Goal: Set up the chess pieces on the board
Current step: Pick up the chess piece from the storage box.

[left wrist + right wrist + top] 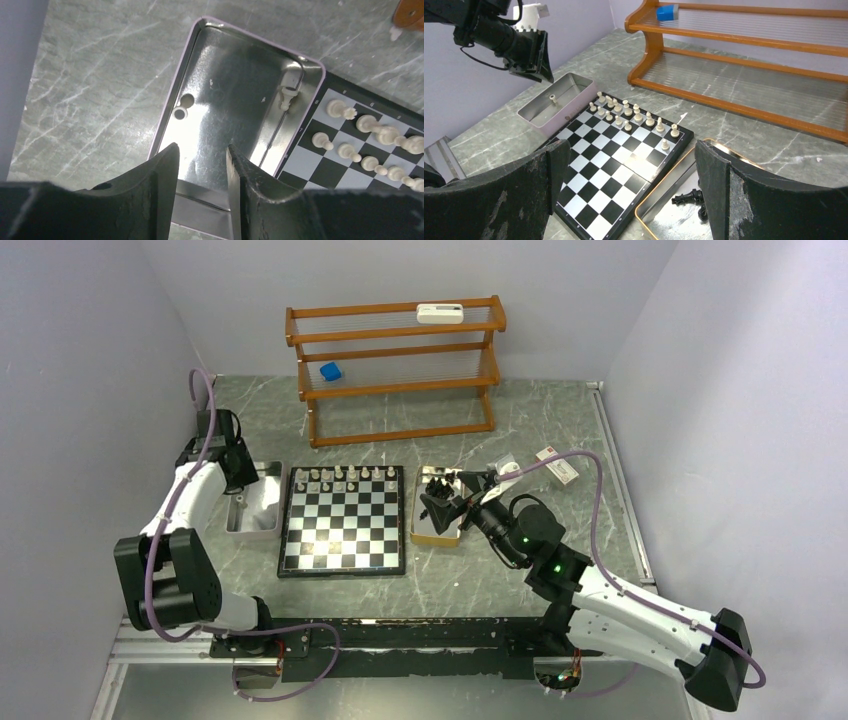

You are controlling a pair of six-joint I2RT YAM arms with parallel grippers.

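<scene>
Bench is carrying a wooden rack beyond the board, a silver tray just beside the board's left edge and a gold-rimmed tray along its right edge. Left fingers are hanging parted and empty over the silver tray. Right fingers are spreading wide, gripping nothing, above the gold-rimmed tray. Cream pieces are occupying the board's two far rows, with gaps showing in the nearer of them. Two more cream pieces are sitting in the silver tray. Black pieces are lying in the gold-rimmed tray, none on the board. Judgement: cream side nearing completion, black side not begun.
</scene>
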